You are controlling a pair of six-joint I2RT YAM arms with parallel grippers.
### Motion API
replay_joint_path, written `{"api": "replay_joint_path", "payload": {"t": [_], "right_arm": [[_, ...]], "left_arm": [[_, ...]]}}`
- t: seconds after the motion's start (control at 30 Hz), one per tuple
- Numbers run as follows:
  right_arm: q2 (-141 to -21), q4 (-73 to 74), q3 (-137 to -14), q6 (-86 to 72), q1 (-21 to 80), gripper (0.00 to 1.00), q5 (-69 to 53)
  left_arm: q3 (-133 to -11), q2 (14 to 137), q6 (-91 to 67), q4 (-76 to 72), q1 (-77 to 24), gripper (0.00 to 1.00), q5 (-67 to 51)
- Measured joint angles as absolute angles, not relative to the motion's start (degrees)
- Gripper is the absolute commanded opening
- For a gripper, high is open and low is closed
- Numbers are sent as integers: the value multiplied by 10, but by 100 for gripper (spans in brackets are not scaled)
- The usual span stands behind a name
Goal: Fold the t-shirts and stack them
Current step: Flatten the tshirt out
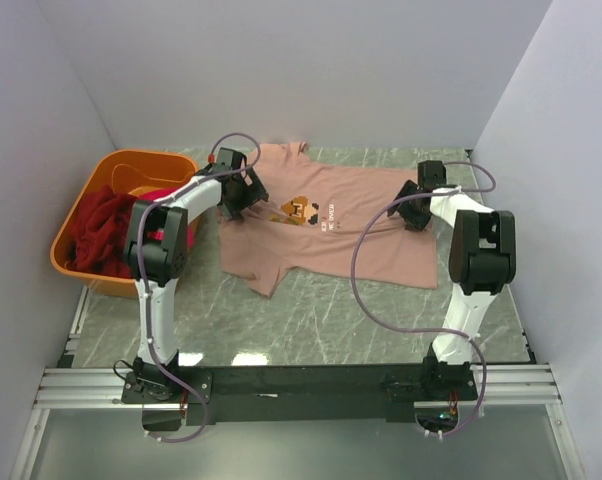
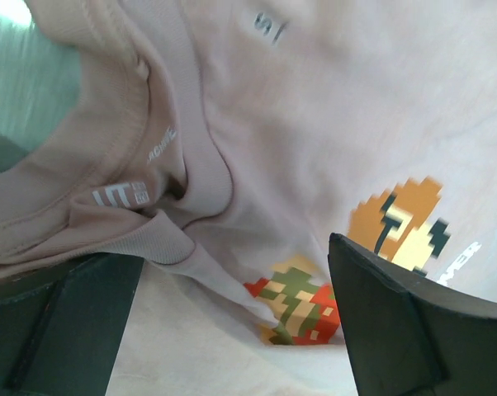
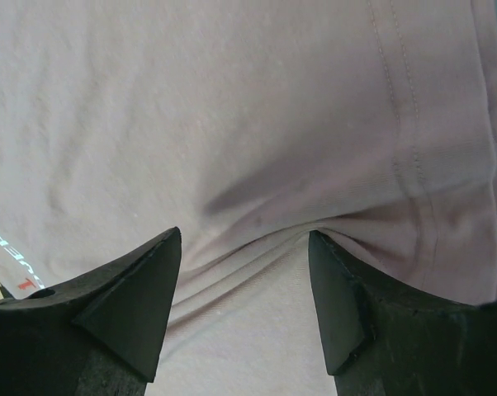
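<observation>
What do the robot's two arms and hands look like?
Both the left arm and right arm have white tube-like links joined by chunky black housings. A thin mauve cable loops loosely along each one. The left hand and right hand each end in two matte black, wedge-shaped fingers.
</observation>
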State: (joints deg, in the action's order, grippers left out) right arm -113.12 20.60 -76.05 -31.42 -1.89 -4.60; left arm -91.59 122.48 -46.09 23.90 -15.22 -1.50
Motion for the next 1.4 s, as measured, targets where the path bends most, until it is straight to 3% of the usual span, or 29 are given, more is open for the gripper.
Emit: {"api": "replay_joint_path", "payload": {"t": [0.2, 0.33, 0.47, 0.77, 1.0, 1.23, 1.27, 1.4], "right_arm": [[-1159, 215, -806, -319, -23, 71, -44], [-1148, 222, -809, -319, -25, 74, -36], [-1077, 212, -760, -320, -25, 75, -17], [-796, 200, -570, -340, -26, 77, 23], [-656, 208, -463, -355, -26, 78, 41], [-625, 217, -438, -362, -26, 78, 41], [-625, 218, -434, -364, -26, 77, 41], [-631, 220, -419, -365, -26, 77, 38]], "left_arm": [[-1012, 1284, -444, 256, -143, 99, -17], [-1013, 1280, -440, 265, -139, 99, -16], [-902, 1196, -447, 255, -138, 99, -12], [-594, 817, -498, 228, -183, 99, 23], [-384, 574, -559, 238, -201, 99, 33], [-300, 504, -584, 257, -202, 98, 15], [-294, 505, -585, 255, -202, 92, 11], [-273, 518, -582, 198, -202, 82, -13]]}}
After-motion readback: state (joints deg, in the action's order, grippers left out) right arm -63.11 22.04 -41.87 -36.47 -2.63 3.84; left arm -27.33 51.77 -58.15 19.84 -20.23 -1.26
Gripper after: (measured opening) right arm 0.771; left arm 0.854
